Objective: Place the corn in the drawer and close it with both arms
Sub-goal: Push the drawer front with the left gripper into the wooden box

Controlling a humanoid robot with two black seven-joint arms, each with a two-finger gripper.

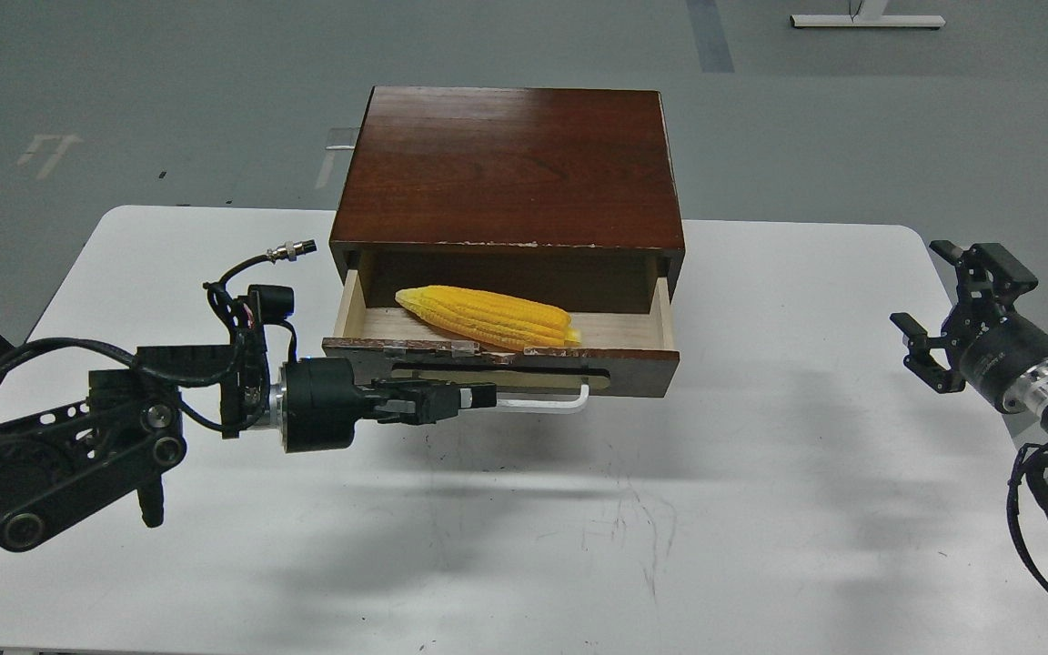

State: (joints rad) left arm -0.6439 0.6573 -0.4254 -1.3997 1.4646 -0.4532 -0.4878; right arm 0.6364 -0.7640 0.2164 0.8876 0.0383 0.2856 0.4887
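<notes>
The yellow corn [488, 317] lies inside the open drawer [642, 368] of the dark wooden cabinet [510, 164], its thin tip to the left. The drawer is pulled out part way. My left gripper [478, 398] is shut and empty, lying sideways against the drawer front, covering the left part of the white handle [560, 406]. My right gripper [947, 305] is open and empty, held above the table's right edge, well away from the cabinet.
The cabinet stands at the back middle of the white table [760, 509]. Loose black cables [242, 273] stick up from my left wrist. The grey floor lies beyond the table's far edge.
</notes>
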